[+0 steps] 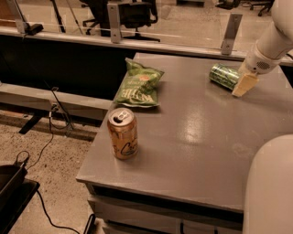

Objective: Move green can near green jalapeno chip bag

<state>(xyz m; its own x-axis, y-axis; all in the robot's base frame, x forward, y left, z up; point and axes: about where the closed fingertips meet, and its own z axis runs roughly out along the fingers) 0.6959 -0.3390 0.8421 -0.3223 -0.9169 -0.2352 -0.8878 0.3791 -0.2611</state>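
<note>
1. Green can (224, 75): dark green with pale markings, lying on its side at the far right part of the tabletop (201, 137). Its silvery end faces left, toward the bag.
2. Hand (243, 85): pale wedge-shaped tip lowered to the tabletop just beside the green can's right end. Whether it touches the can cannot be told, but it is partly open and closing.
3. Arm (274, 43): white, entering from the upper right corner and sloping down to the hand.
4. Green jalapeno chip bag (138, 85): crinkled, lying flat near the tabletop's far left edge, well apart from the green can.
5. Gold can (122, 133): upright near the front left edge, nearer the camera than the bag.
6. Office chair (132, 11): dark, on the floor behind the tabletop.
</note>
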